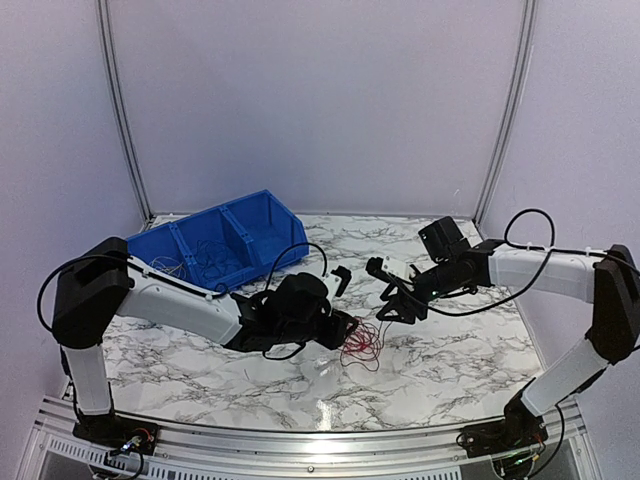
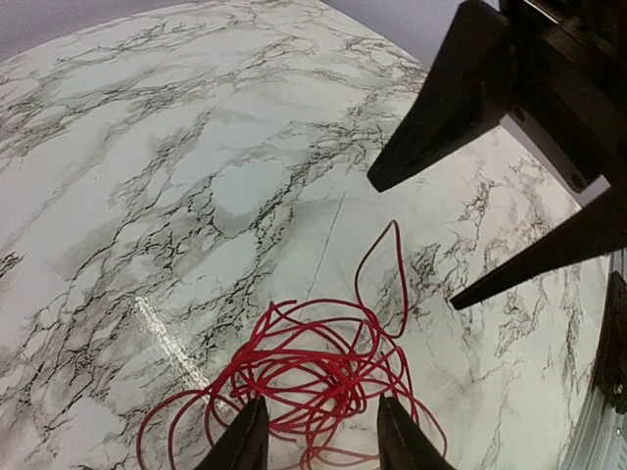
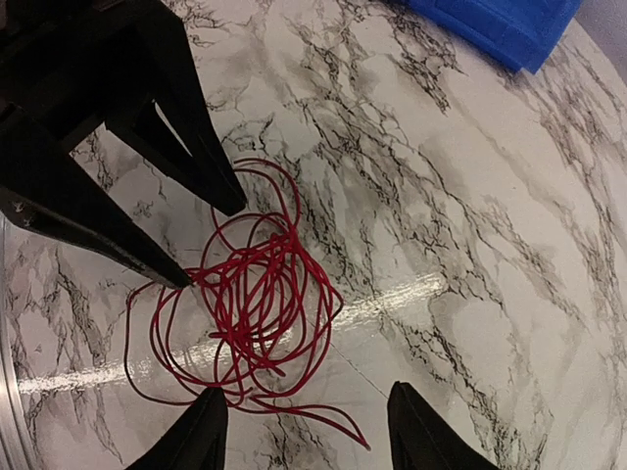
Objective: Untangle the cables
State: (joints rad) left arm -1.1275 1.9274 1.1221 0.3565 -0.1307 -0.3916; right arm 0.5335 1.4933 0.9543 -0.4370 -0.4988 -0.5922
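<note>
The left hand [image 2: 318, 441] is partly open, its black fingertips straddling the cables [image 2: 313, 377], a loose tangle of thin red loops on the middle of the glossy marbled counter [image 2: 147, 196]. The right hand [image 3: 306, 411] is open and empty beside them.

No readable text, no labels, no brands, no numbers, no signs

This is a robot test cell in a lab. A white, black-veined marble-patterned counter [image 1: 450, 365] is closed in by plain pale lilac wall panels [image 1: 320, 100], held in slim grey metal uprights [image 1: 120, 110] at its far corners. Along its near edge runs a ribbed aluminium rail [image 1: 320, 445] carrying two white-and-black robot arms, left [image 1: 175, 300] and right [image 1: 540, 268]. A blue plastic divided bin [image 1: 225, 240] sits at the far left corner.
</note>
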